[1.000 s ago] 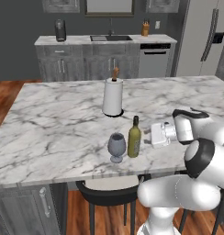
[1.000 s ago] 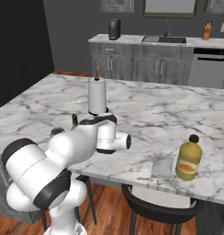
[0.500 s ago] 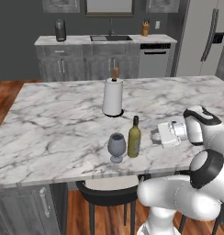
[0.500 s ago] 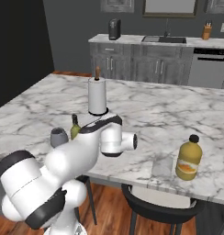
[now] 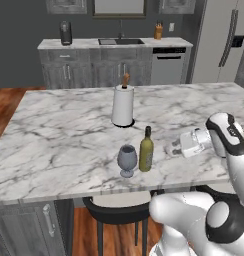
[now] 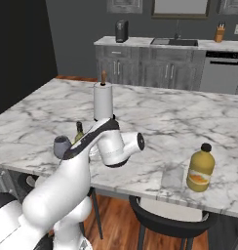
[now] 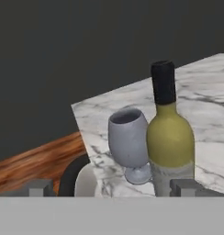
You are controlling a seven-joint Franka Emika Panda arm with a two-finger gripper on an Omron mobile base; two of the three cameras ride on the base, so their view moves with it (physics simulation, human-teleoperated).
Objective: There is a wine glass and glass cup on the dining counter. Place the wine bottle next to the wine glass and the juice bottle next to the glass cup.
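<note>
Marble counter carries the wine bottle just beside the wine glass, that step seemingly done; the gripper, fingers apart and empty, need not fetch the juice bottle

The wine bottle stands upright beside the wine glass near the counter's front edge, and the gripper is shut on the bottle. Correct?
Not quite. The gripper holds nothing: the hand view shows the wine bottle standing free beside the wine glass, ahead of the fingers.

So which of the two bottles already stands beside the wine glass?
The slim olive-yellow wine bottle, upright right beside the smoky grey wine glass. The stout orange juice bottle stands beside the clear glass cup, further along the counter.
</note>
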